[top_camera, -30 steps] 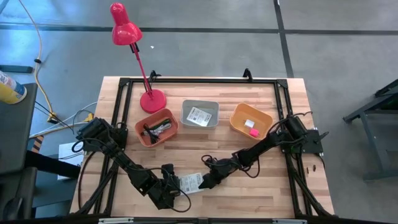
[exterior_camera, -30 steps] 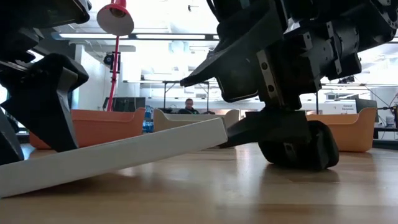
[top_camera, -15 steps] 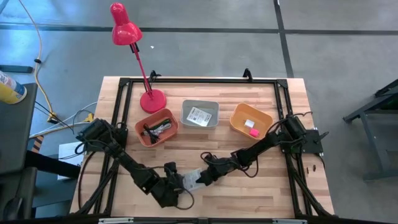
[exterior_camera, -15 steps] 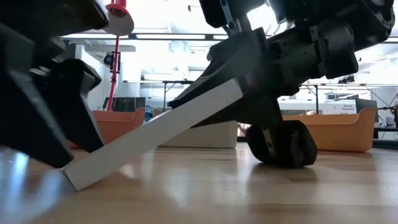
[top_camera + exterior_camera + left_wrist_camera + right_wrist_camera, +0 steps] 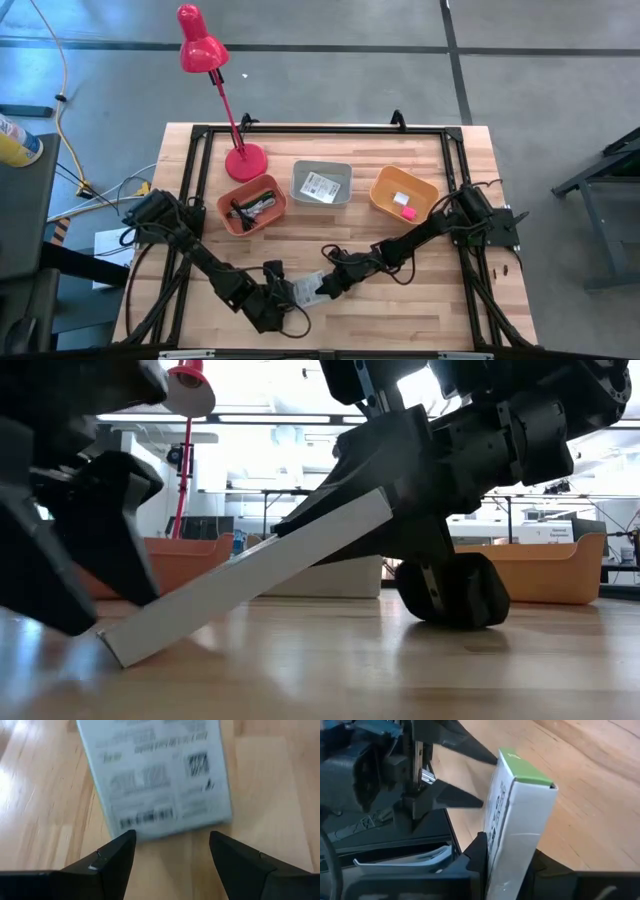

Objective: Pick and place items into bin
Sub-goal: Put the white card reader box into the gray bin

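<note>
Near the table's six o'clock edge, the right gripper (image 5: 322, 291) pinched the white packet (image 5: 250, 575), now tipped up on one edge; the left gripper (image 5: 172, 851), jaws spread, had let go, so a lift looked ready.

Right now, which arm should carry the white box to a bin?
Right. The right gripper already clamps one end of the white box, lifting it while the far end rests on the table. The left gripper is open and clear of the box, holding nothing.
</note>
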Action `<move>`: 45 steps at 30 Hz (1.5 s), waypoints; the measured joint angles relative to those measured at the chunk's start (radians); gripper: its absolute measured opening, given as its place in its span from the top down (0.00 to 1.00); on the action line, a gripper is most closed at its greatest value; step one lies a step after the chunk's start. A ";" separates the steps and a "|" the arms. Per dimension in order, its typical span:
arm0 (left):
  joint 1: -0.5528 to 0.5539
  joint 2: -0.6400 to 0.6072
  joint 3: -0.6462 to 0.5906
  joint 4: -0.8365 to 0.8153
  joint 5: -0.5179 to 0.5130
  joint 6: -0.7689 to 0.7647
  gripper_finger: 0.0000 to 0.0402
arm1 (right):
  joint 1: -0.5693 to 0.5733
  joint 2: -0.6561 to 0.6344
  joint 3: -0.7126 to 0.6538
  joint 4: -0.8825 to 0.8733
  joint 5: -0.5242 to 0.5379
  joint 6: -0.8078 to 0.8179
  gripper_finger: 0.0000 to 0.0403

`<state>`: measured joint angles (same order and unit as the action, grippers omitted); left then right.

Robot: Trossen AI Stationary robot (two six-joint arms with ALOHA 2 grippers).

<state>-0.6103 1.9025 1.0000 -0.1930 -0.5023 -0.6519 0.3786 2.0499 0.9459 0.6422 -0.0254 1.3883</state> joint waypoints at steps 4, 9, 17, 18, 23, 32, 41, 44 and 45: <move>0.009 -0.009 -0.002 -0.056 0.013 0.001 0.38 | 0.000 -0.001 -0.001 -0.009 -0.008 -0.009 0.88; 0.017 -0.012 -0.003 -0.077 0.015 0.000 0.38 | 0.001 -0.002 -0.001 -0.025 -0.045 -0.045 0.84; 0.017 -0.012 -0.003 -0.065 0.002 0.002 0.38 | 0.000 -0.002 -0.002 -0.018 -0.054 -0.043 0.85; 0.017 -0.012 -0.003 -0.063 -0.001 0.002 0.38 | 0.000 -0.002 -0.003 -0.014 -0.054 -0.043 0.85; 0.032 -0.012 -0.003 -0.053 -0.001 0.002 0.38 | 0.001 -0.001 -0.004 0.001 -0.057 -0.041 0.83; 0.050 -0.014 -0.001 -0.043 0.012 0.004 0.38 | 0.001 0.000 -0.005 0.016 -0.061 -0.045 0.86; 0.048 -0.020 0.004 -0.163 0.038 -0.158 0.38 | -0.001 -0.029 -0.006 -0.027 -0.033 -0.081 0.86; 0.047 -0.032 0.003 -0.194 0.051 -0.164 0.38 | -0.011 -0.043 -0.006 -0.046 -0.031 -0.096 0.86; 0.047 -0.036 0.003 -0.199 0.056 -0.160 0.38 | -0.014 -0.049 -0.006 -0.051 -0.029 -0.103 0.87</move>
<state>-0.5629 1.8662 1.0027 -0.3919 -0.4464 -0.8119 0.3643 2.0008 0.9394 0.5911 -0.0544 1.2853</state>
